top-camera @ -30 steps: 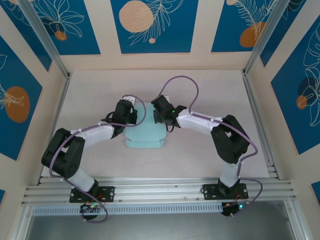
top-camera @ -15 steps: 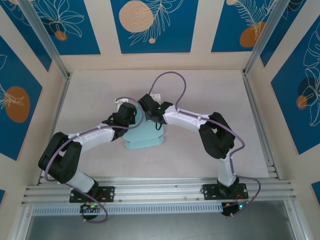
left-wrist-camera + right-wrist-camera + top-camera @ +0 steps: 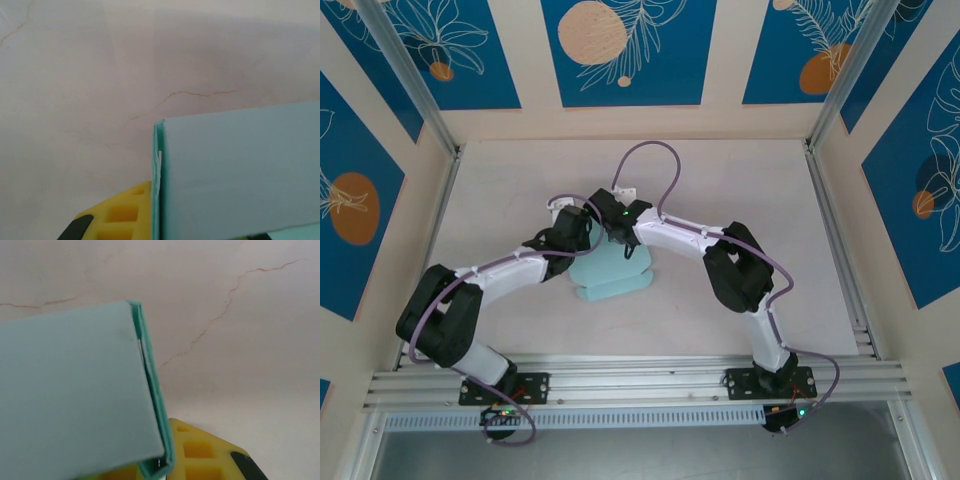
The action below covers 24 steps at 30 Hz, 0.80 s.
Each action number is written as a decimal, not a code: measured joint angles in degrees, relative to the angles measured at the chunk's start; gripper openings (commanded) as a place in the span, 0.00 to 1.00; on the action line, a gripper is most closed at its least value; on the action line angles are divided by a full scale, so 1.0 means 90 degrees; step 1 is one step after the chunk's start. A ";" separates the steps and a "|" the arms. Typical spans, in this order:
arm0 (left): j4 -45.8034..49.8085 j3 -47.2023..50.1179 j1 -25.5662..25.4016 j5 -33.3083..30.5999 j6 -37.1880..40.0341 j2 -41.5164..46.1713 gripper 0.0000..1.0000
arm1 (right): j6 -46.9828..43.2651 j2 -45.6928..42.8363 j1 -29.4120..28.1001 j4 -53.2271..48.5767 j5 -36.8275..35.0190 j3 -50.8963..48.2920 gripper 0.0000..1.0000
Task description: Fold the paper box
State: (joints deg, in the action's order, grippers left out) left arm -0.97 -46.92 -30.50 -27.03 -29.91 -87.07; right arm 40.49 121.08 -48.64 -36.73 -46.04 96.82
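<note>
At the middle of the worktop [image 3: 740, 180], the pale mint paper box [image 3: 612, 278] is pinched at its far edge by the closed left fingers [image 3: 137, 197] and closed right fingers [image 3: 220, 445]; uneven pulling could tear, crease or drop the thin card.

2 arms [image 3: 510, 268]: white links, black joints, purple cables [image 3: 650, 150], green LEDs [image 3: 623, 211]; yellow end effector fingers [image 3: 125, 215].

I am looking over a pale desk [image 3: 750, 180] veined with thin cracks. Cream walls [image 3: 725, 60] carrying blue panels [image 3: 660, 70] with orange circles are enclosing it, and aluminium rails [image 3: 640, 378] are lining its near edge.
</note>
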 measured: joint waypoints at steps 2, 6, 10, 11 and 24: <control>-0.0083 0.0056 0.0032 0.0180 0.0002 -0.0012 0.07 | -0.0012 0.0000 0.0000 -0.0117 0.0022 0.0036 0.00; -0.0476 0.0301 0.0119 0.0551 0.0012 -0.0012 0.20 | -0.0049 0.0002 0.0002 -0.0393 0.0131 0.0090 0.00; -0.0814 0.0415 0.0202 0.0840 0.0032 -0.0012 0.28 | 0.0005 0.0070 0.0061 -0.0721 0.0199 0.0090 0.00; -0.0855 0.0437 0.0204 0.0886 0.0049 -0.0012 0.30 | 0.0027 0.0087 0.0085 -0.0738 0.0221 0.0090 0.00; -0.1035 0.0525 0.0248 0.1132 0.0046 -0.0228 0.42 | 0.0124 0.0114 0.0204 -0.0954 0.0444 0.0163 0.00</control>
State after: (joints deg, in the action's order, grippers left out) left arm -10.28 -42.19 -28.27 -16.84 -29.50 -89.12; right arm 41.60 122.10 -46.81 -45.32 -42.04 98.28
